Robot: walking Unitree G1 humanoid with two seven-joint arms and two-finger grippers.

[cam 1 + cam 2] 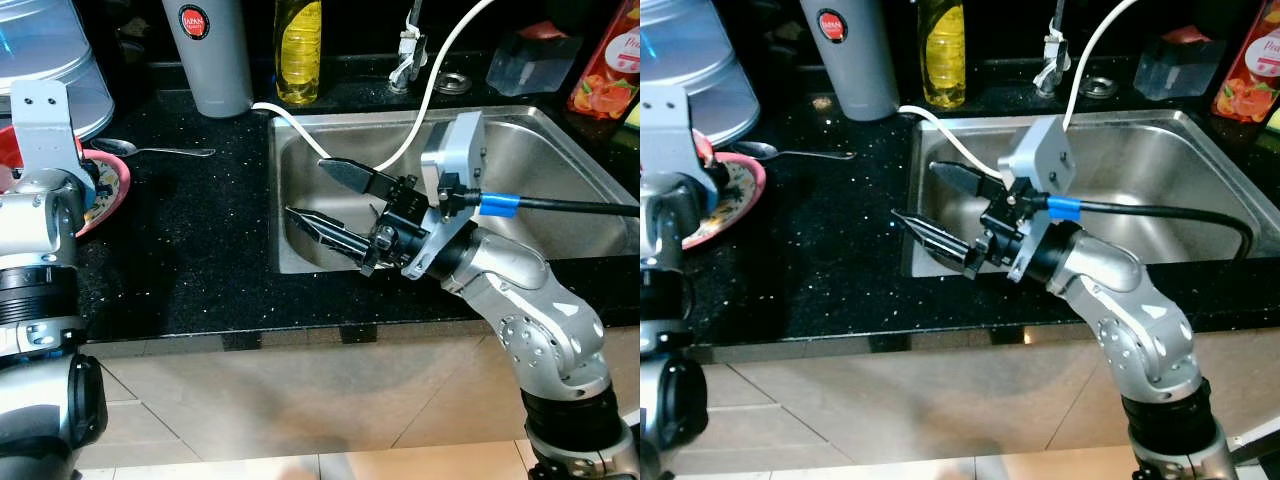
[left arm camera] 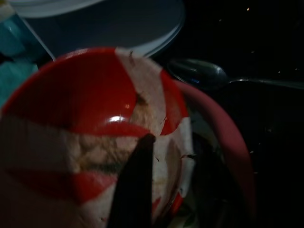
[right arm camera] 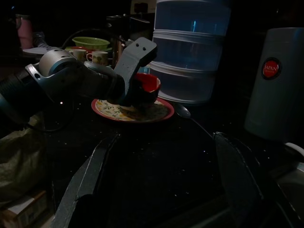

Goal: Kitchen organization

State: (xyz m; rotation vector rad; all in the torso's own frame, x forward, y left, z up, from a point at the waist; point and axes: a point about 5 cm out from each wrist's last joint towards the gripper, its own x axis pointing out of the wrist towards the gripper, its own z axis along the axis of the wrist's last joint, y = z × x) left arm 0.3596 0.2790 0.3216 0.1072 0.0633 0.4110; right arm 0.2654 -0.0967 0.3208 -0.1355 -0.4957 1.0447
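Note:
A red and white bowl [image 2: 85,90] is held tilted above a pink-rimmed patterned plate [image 1: 115,190] at the counter's left. My left gripper [image 3: 140,90] is shut on the bowl's rim, with one black finger [image 2: 135,185] lying down the inside wall. The other finger is hidden. A metal spoon [image 1: 150,150] lies on the black counter just beyond the plate. Over the left part of the steel sink [image 1: 540,150], my right gripper [image 1: 305,187] hangs open and holds nothing. Its fingers point left toward the counter.
Stacked clear containers [image 1: 50,60] stand behind the plate. A grey thermos [image 1: 212,50] and a yellow soap bottle [image 1: 298,50] stand at the back. A white hose [image 1: 430,90] runs from the faucet [image 1: 405,60] across the sink. A juice carton [image 1: 610,60] is at the back right.

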